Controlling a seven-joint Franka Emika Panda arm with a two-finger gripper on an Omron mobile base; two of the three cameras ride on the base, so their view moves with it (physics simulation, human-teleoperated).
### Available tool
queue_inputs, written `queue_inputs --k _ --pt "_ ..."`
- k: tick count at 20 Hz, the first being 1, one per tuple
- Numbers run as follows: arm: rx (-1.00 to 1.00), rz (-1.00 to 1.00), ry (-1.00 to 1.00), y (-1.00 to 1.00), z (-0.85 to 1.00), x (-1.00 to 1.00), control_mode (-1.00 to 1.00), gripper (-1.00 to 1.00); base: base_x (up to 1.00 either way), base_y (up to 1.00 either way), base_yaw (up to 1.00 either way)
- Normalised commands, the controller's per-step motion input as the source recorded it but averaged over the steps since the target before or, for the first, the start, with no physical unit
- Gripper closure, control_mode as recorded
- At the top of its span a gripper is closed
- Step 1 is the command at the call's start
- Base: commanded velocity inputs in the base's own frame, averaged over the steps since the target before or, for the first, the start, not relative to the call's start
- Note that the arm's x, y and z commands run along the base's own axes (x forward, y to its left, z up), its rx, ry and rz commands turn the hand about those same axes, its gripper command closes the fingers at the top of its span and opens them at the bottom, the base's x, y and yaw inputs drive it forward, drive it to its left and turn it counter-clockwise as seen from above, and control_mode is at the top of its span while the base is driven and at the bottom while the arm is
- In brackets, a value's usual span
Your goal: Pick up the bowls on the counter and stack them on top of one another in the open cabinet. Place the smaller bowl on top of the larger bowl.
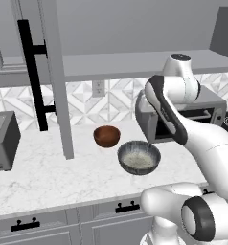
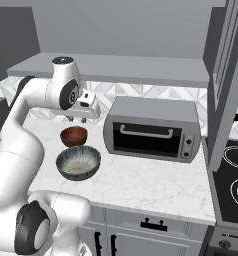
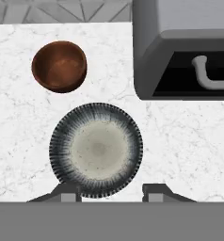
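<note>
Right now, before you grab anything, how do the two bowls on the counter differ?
The smaller bowl is glossy reddish-brown inside and out; the larger bowl is dark grey outside with a pale speckled inside. The larger bowl is wider and shallower, the smaller bowl narrower and deeper. The smaller bowl sits nearer the backsplash, the larger bowl nearer the counter edge. Both stand upright, empty, apart from each other.

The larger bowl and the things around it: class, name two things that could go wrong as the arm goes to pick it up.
1. The smaller bowl sits close beside the larger bowl; a descending gripper could knock it.
2. The toaster oven stands near the larger bowl's other side, so a swinging arm might clip it.
</note>
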Motion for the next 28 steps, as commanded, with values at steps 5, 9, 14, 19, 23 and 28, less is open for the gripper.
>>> queue_inputs --k 5,9,14,19,23,28 --pt "-0.21 0.00 0.01 0.81 -0.41 0.00 -1.00 -1.00 0.00 0.00 0.00" --pt "-0.30 0.02 0.00 1.00 -0.45 -0.01 -1.00 -1.00 0.00 0.00 0.00" --pt "-0.29 0.04 0.02 1.00 -0.44 0.00 -1.00 -1.00 0.00 0.00 0.00" --pt "-0.26 0.07 0.01 1.00 -0.62 0.18 -1.00 -1.00 0.00 0.00 0.00" --pt "-0.07 0.03 -0.01 0.46 -0.36 0.69 -1.00 -1.00 0.00 0.00 0.00" --pt "-0.01 0.00 0.00 0.00 -0.16 0.74 -1.00 -1.00 0.00 0.00 0.00"
